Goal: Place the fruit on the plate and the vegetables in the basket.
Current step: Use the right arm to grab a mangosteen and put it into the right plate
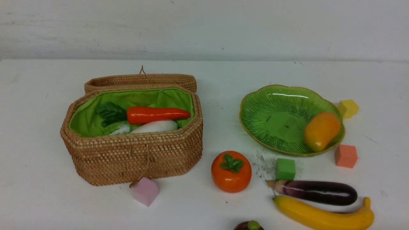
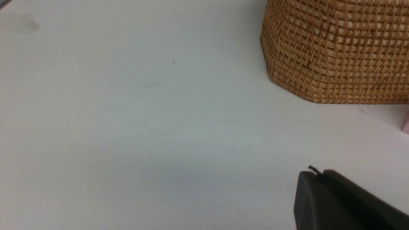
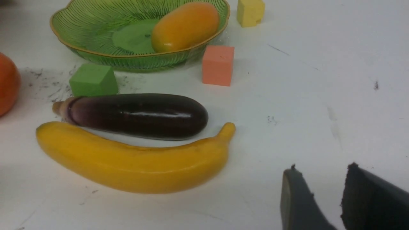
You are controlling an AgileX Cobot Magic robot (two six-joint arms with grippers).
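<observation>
The woven basket [image 1: 134, 156] stands open at the left, holding the red-orange carrot-like piece [image 1: 158, 115] and the white radish [image 1: 155, 126]. The green plate [image 1: 274, 108] at the right holds the mango [image 1: 321, 131]. On the table lie the persimmon [image 1: 231, 171], the purple eggplant [image 1: 316, 192], the banana [image 1: 322, 215] and, at the front edge, the mangosteen [image 1: 249, 226]. Neither arm shows in the front view. My left gripper [image 2: 314, 174] is shut and empty over bare table beside the basket [image 2: 338, 51]. My right gripper [image 3: 321, 171] is open and empty, apart from the banana [image 3: 134, 159] and eggplant [image 3: 137, 115].
Foam cubes lie about: pink [image 1: 145, 191] by the basket's front, green [image 1: 285, 169] and salmon [image 1: 345, 156] near the plate's front rim, yellow [image 1: 348, 108] behind it. Dark scuff marks [image 1: 263, 164] lie beside the green cube. A pale wall [image 1: 204, 28] backs the table.
</observation>
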